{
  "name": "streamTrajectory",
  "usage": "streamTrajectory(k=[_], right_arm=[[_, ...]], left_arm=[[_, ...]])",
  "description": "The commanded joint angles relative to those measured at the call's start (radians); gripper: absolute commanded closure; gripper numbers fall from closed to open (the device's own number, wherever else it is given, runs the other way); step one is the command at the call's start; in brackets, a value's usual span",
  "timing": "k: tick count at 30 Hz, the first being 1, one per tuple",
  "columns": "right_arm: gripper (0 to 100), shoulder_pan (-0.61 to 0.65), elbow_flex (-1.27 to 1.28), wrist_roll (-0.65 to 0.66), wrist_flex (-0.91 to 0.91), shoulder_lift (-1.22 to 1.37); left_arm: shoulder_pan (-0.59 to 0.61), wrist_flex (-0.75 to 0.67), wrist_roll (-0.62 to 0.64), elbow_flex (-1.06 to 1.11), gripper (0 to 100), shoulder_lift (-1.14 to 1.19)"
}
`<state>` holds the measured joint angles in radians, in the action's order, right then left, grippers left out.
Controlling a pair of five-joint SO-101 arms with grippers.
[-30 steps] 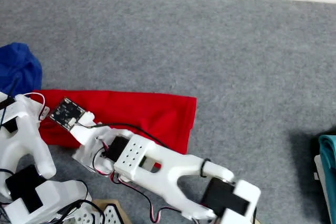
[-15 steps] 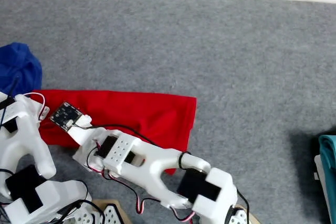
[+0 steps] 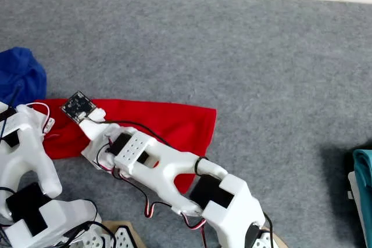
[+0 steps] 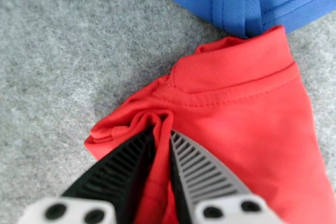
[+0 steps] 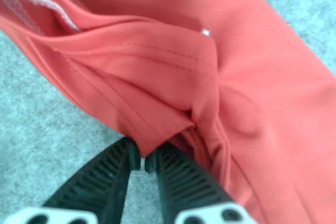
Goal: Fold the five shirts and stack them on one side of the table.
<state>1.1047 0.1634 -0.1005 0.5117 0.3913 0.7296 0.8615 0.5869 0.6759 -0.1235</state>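
Red shirt (image 3: 174, 123) lies as a long band on the grey tabletop (image 3: 244, 50), with both jaws at one end.
Left jaws are closed nearly tight, with a ridge of red cloth pinched between them. Right jaws are also down to a sliver, nipping a folded hem edge at their tips. The band's long axis runs away from both jaws, and its free short end points toward the teal cloth (image 3: 363, 169), well apart. Blue shirt (image 3: 20, 74) is bunched just beyond the left jaws' tips, touching the red shirt's corner.
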Motion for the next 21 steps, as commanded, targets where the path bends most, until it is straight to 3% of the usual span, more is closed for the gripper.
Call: streamTrajectory(k=[1, 21], right_arm=[[98.4, -0.021, -0.054, -0.011, 0.038, -0.084], [98.5, -0.182, -0.116, -0.003, -0.193, -0.116]], left_arm=[[0.010, -0.012, 0.005, -0.002, 97, -0.004], [0.004, -0.012, 0.003, 0.007, 97, -0.004]])
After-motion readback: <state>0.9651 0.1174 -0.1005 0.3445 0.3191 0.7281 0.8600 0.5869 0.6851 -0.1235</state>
